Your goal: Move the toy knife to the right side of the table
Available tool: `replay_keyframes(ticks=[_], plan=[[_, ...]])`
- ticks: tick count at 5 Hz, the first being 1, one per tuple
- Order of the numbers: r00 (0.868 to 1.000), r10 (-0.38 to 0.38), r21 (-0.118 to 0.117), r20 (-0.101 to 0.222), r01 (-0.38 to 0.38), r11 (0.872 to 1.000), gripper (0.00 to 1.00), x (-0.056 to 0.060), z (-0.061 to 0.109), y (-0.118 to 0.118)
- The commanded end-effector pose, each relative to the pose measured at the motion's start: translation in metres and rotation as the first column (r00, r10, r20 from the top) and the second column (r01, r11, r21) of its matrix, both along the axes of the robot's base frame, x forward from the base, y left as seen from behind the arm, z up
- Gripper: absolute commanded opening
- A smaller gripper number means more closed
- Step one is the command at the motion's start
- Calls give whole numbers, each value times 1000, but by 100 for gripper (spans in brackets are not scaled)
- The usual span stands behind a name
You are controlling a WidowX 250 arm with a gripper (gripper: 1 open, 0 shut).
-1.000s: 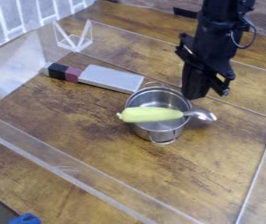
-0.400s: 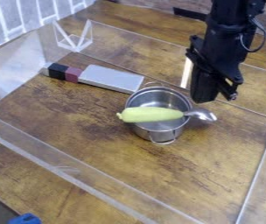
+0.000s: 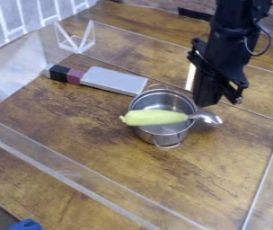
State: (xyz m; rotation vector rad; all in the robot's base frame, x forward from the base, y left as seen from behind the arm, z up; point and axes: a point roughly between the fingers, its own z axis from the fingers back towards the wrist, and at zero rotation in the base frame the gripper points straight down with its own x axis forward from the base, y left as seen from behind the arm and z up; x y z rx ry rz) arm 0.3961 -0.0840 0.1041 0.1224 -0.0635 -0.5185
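The toy knife lies flat on the table at the left, its grey blade pointing toward the pot and its black-and-pink handle toward the left wall. My gripper hangs pointing down well to the right of the knife, near the metal bowl of the spoon lying across the pot. Its fingers are together and shut, with nothing seen between them.
A small steel pot stands mid-table with a spoon with a thick yellow-green handle across its rim. Low clear acrylic walls edge the table. A clear stand sits at the back left. A blue object shows at the bottom edge.
The gripper shifted slightly to the right near the spoon's metal bowl. The knife, pot and spoon have not moved.
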Motion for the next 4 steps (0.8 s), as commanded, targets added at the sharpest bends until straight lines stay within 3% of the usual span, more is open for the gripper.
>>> replay_keyframes(ticks=[1,2,3,4], plan=[[992,81,-18,100,-80,997,0,2,43,7],[982,154,-16,106,-153,988,0,0,49,12],[962,245,-16,116,-245,969,0,1,50,10],[934,332,-17,130,-333,943,0,2,50,10]])
